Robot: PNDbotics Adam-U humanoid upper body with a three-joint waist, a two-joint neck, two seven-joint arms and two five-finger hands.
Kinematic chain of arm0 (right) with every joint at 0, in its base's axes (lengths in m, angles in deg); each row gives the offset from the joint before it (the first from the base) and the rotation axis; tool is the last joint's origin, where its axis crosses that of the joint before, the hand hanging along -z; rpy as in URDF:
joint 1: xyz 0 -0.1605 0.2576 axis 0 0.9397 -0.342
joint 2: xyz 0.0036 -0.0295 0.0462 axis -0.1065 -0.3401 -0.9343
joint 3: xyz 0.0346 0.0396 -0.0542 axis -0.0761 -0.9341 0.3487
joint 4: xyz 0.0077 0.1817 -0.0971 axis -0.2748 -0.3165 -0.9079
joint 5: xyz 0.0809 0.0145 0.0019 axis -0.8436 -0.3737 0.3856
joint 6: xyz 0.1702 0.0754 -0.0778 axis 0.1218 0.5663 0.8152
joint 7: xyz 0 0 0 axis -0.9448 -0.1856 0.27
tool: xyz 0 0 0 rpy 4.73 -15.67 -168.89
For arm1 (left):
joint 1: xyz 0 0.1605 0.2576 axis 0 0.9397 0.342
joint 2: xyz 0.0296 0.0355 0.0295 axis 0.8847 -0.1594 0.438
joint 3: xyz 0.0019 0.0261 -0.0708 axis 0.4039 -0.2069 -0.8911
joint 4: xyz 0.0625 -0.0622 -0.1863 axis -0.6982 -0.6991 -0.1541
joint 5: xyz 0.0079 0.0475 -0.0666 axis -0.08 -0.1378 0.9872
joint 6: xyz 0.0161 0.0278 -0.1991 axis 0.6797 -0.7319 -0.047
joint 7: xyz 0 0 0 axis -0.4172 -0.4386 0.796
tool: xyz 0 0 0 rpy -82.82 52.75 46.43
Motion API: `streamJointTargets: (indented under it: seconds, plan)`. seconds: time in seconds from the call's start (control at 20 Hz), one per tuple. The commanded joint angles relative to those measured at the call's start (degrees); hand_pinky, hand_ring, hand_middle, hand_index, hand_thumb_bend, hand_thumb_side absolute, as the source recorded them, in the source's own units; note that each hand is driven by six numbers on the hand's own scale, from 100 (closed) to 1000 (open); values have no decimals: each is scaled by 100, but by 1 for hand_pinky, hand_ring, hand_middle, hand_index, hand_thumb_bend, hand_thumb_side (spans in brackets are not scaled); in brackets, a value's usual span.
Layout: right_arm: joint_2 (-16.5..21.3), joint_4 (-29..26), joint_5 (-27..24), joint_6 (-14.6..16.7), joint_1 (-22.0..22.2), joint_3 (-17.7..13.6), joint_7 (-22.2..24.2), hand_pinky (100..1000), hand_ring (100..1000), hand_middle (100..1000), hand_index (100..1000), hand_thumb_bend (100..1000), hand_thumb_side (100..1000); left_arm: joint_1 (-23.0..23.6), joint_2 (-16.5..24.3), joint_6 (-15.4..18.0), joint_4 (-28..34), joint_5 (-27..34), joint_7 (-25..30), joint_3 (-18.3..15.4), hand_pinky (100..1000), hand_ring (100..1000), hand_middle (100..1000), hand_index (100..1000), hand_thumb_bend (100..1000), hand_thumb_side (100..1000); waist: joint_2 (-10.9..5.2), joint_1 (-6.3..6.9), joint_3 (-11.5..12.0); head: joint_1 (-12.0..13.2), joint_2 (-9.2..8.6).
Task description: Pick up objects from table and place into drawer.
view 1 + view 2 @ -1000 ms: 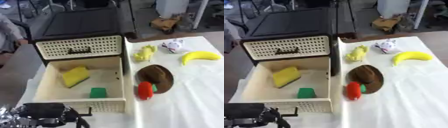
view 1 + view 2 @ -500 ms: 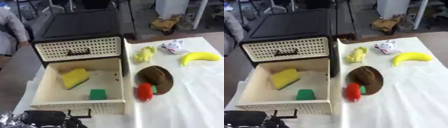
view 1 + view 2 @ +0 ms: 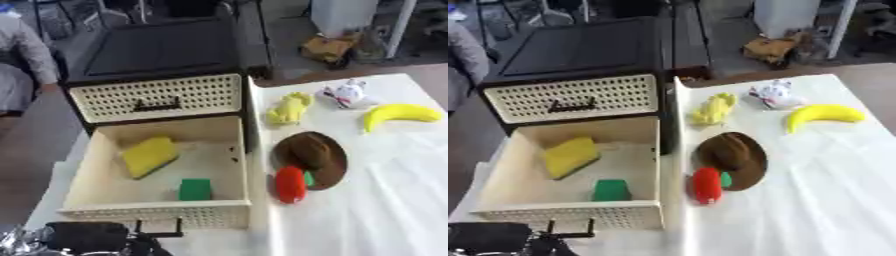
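1. Left hand (image 3: 87, 237) sits at the bottom edge by the drawer handle; whether its fingers are spread or curled cannot be told.
2. Drawer (image 3: 87, 172), pulled open, holds a green block (image 3: 195, 189) and a yellow sponge (image 3: 150, 156).
3. Red item (image 3: 290, 184) lies on the white table (image 3: 385, 200), touching a brown hat (image 3: 311, 155).
4. Farther back: yellow toy (image 3: 288, 108), banana (image 3: 398, 114), white toy (image 3: 346, 94).
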Motion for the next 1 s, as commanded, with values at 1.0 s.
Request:
streamJointTargets:
  seconds: [1.0]
  plan:
    - [-82,-88,20,-70,-106,-129,-104,641,783,584,673,534,1000,-317,-367,118,-1090,-442,8,-104,100,100,836,996,100,778,24,-57,-65,257,389]
